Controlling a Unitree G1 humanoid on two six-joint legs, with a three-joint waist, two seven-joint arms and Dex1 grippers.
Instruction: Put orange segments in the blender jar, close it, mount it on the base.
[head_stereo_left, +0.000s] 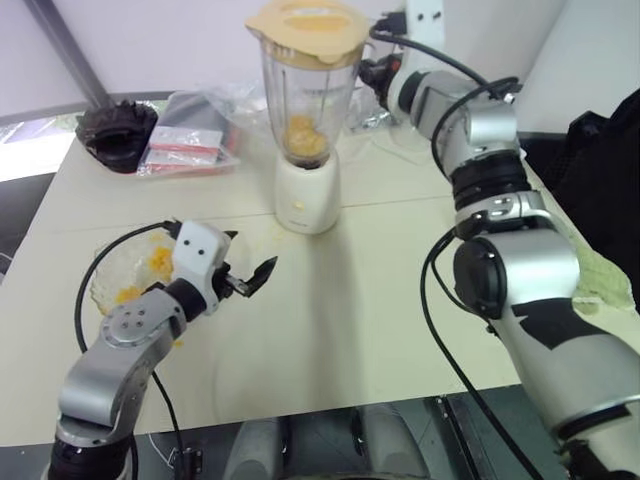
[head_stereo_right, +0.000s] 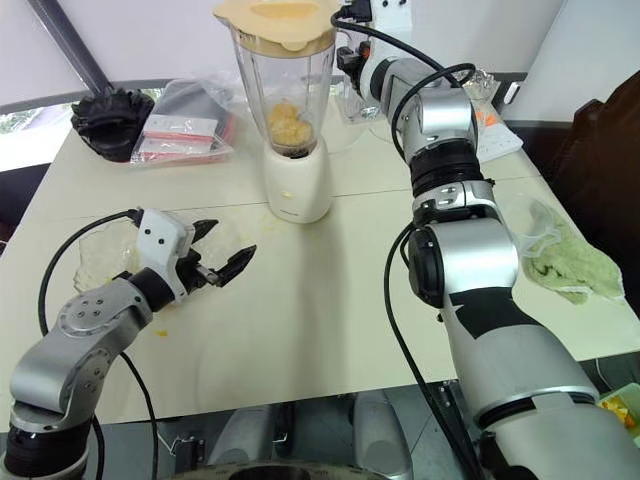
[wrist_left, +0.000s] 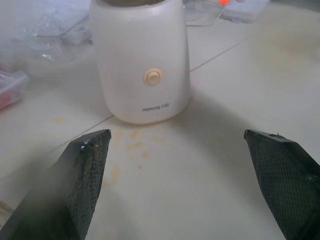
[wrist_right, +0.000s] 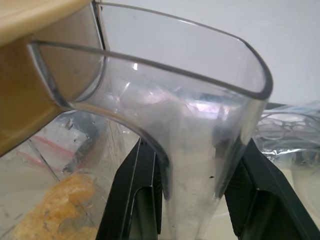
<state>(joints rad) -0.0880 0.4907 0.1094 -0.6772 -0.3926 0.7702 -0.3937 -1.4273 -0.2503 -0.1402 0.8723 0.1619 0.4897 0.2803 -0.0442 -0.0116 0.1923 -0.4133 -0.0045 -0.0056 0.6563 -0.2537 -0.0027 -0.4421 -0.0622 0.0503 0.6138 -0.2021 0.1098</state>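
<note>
Orange segments (head_stereo_left: 303, 135) lie inside the blender jar (head_stereo_left: 308, 95), so loading appears done. Near the bench's (head_stereo_left: 360, 300) front-left edge, the left gripper (head_stereo_left: 248, 280) hangs released and empty beside a shallow clear bowl (head_stereo_left: 112, 270). Toward the far edge, the lidded jar sits on the base (head_stereo_left: 308, 195). The right gripper (wrist_right: 192, 200) grasps the jar's handle (wrist_right: 200, 140); only releasing appears left.

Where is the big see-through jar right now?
The jar stands on the white base at the table's far middle, its handle between the right gripper's fingers.
</note>
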